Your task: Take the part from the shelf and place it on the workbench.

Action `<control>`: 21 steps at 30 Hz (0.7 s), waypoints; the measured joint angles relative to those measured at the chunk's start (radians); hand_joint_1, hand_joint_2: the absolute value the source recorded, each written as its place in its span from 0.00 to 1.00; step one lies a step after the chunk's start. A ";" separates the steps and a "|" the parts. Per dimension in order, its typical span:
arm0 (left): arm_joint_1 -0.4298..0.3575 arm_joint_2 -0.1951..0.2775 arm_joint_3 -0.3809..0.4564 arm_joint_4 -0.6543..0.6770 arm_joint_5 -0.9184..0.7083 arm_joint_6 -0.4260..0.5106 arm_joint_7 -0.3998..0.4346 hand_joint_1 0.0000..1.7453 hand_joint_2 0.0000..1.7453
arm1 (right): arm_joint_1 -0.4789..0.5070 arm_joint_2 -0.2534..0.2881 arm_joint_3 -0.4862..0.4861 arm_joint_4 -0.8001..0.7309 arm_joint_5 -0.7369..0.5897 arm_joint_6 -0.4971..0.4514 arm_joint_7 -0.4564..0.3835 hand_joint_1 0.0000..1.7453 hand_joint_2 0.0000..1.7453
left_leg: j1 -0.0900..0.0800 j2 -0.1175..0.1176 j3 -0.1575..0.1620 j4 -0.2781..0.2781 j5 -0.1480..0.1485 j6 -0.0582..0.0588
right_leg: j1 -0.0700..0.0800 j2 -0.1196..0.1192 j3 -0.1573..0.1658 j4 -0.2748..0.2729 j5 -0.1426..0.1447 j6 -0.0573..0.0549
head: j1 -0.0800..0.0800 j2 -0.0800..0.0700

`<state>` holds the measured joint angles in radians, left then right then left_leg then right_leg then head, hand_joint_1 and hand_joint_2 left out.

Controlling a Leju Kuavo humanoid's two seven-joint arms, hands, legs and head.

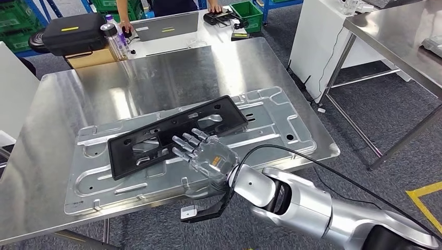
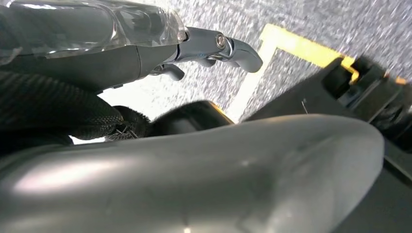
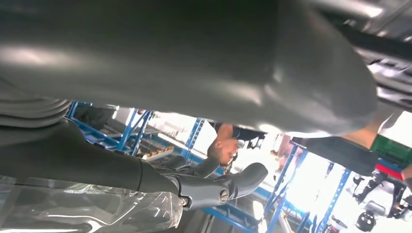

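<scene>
A long black plastic part (image 1: 156,136) lies flat on a pressed silver metal panel (image 1: 276,117), which rests on the steel workbench (image 1: 156,73). My right hand (image 1: 206,156) hovers at the part's near edge, back up, with its fingers (image 1: 188,140) spread over the black part. In the right wrist view this hand (image 3: 97,160) has a wide gap between its thumb (image 3: 218,63) and fingers (image 3: 228,187), with nothing between them. My left hand (image 2: 145,53) hangs over grey floor, fingers (image 2: 233,46) extended and holding nothing.
At the bench's far side stand a black case (image 1: 73,32), bottles (image 1: 115,37) and a laptop (image 1: 167,25), with a person (image 1: 125,10) behind them. A second steel table (image 1: 396,31) stands at the right. Yellow tape (image 1: 425,195) marks the floor.
</scene>
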<state>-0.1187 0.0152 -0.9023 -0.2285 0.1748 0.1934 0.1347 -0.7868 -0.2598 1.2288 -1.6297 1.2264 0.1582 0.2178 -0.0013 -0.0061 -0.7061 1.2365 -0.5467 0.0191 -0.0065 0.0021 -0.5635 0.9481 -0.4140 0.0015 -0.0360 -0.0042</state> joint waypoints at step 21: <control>0.002 -0.008 -0.004 0.002 0.001 0.010 -0.002 0.00 0.00 | -0.003 0.000 -0.003 0.000 0.000 -0.003 0.000 0.00 0.00 | -0.011 0.004 0.107 -0.298 0.197 0.044 | -0.007 0.004 0.047 0.075 -0.052 0.056 | 0.001 0.000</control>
<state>-0.1164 0.0071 -0.9060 -0.2266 0.1762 0.2030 0.1327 -0.7895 -0.2599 1.2262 -1.6297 1.2264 0.1550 0.2182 -0.0125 -0.0018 -0.5994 0.9386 -0.3493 0.0634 -0.0132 0.0059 -0.5167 1.0233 -0.4656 0.0577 -0.0352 -0.0042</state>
